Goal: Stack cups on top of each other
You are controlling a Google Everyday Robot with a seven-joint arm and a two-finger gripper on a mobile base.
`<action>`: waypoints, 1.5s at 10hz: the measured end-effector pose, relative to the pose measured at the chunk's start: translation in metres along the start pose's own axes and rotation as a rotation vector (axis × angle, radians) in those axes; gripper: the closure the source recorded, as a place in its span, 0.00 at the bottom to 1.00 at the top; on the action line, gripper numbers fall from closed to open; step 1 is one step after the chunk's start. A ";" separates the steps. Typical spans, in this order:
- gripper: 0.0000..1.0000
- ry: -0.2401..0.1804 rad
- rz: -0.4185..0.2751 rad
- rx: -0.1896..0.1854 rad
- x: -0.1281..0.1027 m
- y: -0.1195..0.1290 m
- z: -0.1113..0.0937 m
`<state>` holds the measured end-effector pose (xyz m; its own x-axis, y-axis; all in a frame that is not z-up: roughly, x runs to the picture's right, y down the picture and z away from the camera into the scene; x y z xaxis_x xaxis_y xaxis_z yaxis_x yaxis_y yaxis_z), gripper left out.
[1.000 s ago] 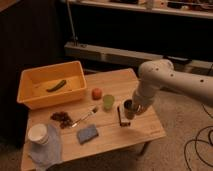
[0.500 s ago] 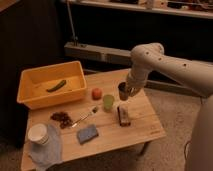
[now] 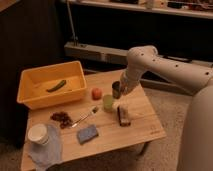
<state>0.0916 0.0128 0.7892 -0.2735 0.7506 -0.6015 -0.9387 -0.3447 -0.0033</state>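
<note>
nothing stacked yet: pincer (image 3: 119, 92) clamped on metal cup (image 3: 115, 89), green cup (image 3: 108, 102) just below it, white cup (image 3: 38, 134) well apart.

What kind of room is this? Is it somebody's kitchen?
Probably a robot test lab, not a kitchen: a low wooden table of odd items, metal shelving behind, and a white robot arm whose hand holds a dark metal cup near the table's far edge.

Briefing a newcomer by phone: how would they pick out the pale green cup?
On the wooden table, look right of the yellow bin. The green cup stands mid-table, in front of the red fruit and the dark metal cup in the gripper; it alone is pale green.
</note>
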 end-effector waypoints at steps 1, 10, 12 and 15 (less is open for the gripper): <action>1.00 0.007 -0.012 -0.001 0.000 0.006 0.006; 0.96 0.066 -0.039 -0.002 -0.004 0.021 0.055; 0.79 0.070 -0.037 0.000 -0.005 0.021 0.062; 0.48 0.077 -0.033 -0.002 -0.006 0.021 0.069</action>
<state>0.0589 0.0401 0.8483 -0.2258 0.7162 -0.6603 -0.9465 -0.3217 -0.0252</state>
